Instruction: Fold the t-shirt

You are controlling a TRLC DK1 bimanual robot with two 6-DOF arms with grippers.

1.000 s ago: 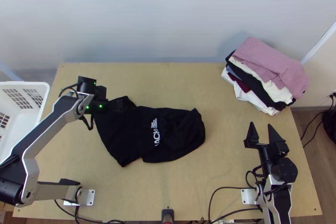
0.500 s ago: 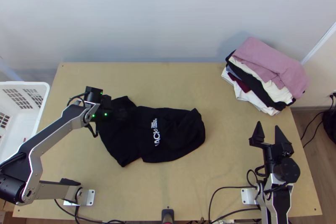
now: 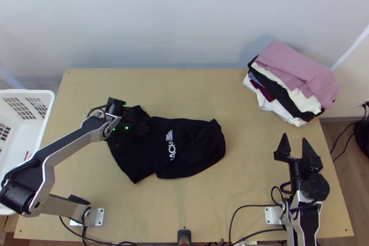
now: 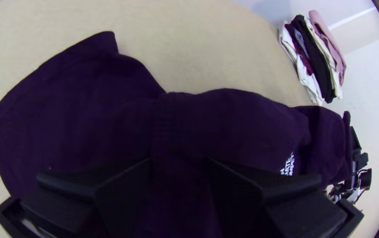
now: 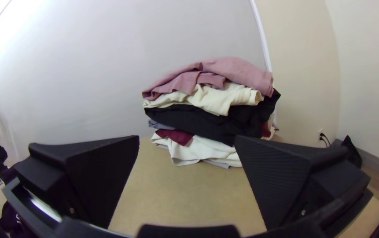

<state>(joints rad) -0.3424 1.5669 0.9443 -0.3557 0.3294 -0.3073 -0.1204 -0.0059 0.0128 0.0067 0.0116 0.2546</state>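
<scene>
The light wooden table [image 3: 240, 190] carries everything but the white basket [image 3: 48, 103], which stands at its left edge. The black t-shirt [image 3: 150, 160] lies left of centre, loosely spread, its right end rumpled. A stack of folded clothes [image 3: 295, 68] sits at the far right corner, pink on top. The left gripper [image 3: 143, 129] is above the shirt's left part, fingers wide apart, gripping nothing. At the near right, the right gripper [image 3: 294, 137] gapes wide with nothing between its fingers. White lettering [image 3: 171, 147] marks the shirt's middle.
</scene>
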